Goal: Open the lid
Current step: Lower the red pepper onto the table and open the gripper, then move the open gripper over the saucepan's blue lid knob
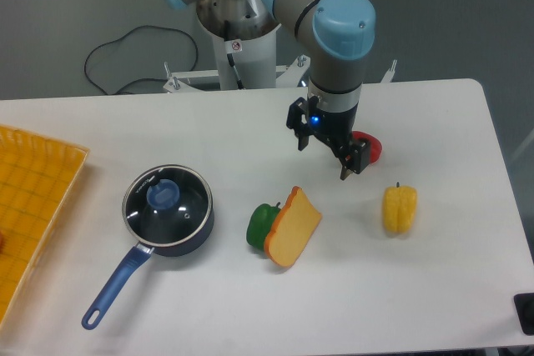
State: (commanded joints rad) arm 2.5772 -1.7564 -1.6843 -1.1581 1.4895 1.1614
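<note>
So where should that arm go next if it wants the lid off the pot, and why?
Probably sideways toward the lid, to hang above its blue knob. The gripper hovers far off beside a red object, holding nothing visible, while the lid sits on the saucepan, untouched.
</note>
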